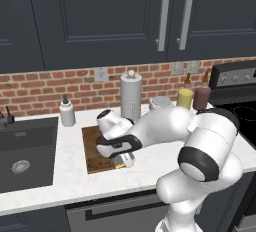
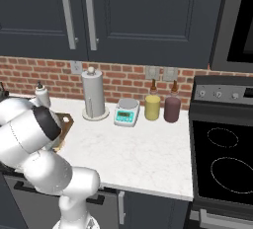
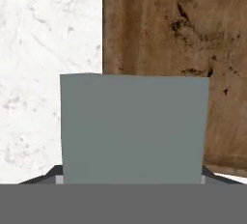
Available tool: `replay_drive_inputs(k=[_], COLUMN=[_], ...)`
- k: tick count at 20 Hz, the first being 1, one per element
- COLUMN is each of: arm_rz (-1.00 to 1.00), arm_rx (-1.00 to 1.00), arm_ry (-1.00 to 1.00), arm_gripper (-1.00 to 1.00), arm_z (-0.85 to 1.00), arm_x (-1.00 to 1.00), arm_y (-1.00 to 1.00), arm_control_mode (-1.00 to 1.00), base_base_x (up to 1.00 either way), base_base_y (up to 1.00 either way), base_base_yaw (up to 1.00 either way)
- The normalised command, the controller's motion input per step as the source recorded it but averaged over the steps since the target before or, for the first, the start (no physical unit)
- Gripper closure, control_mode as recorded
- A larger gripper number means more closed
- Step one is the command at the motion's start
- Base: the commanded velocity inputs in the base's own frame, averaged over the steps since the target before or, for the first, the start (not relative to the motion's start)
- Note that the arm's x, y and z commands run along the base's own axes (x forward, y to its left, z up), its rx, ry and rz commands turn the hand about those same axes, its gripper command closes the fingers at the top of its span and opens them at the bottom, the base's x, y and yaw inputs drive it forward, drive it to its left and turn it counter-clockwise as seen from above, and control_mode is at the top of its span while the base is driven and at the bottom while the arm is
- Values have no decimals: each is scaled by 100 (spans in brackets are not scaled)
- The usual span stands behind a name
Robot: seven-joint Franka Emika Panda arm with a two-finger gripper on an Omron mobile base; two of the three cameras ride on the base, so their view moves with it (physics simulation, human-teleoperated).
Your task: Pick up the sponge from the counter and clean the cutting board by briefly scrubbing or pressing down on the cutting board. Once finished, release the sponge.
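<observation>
Sponge (image 3: 134,129) hides claw (image 1: 125,161) tips; cutting board (image 3: 173,49) partly covered.

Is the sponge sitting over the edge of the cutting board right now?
Yes, in the hand view the sponge straddles the cutting board edge, partly over the white counter.

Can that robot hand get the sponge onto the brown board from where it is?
Probably yes: the gripper holds the sponge at the cutting board edge, nothing between them.
</observation>
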Motion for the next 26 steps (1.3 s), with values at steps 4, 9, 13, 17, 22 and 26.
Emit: replay_drive_inputs(k=[4,9,13,17,22,26], arm_rz=[6,2,0,0,0,0], arm_rx=[0,1,6,7,3,1], arm_ry=[0,0,0,0,0,0], arm_gripper=[100,100,100,100,100,100], arm_z=[-12,-2,8,28,15,0], arm_x=[-26,-7,8,44,60,37], arm_y=[-76,-69,-54,-43,-38,-30], arm_control_mode=[-100,-100,-100,-100,-100,-100], base_base_x=[0,0,0,0,0,0], base_base_y=[0,0,0,0,0,0], base_base_yaw=[0,0,0,0,0,0])
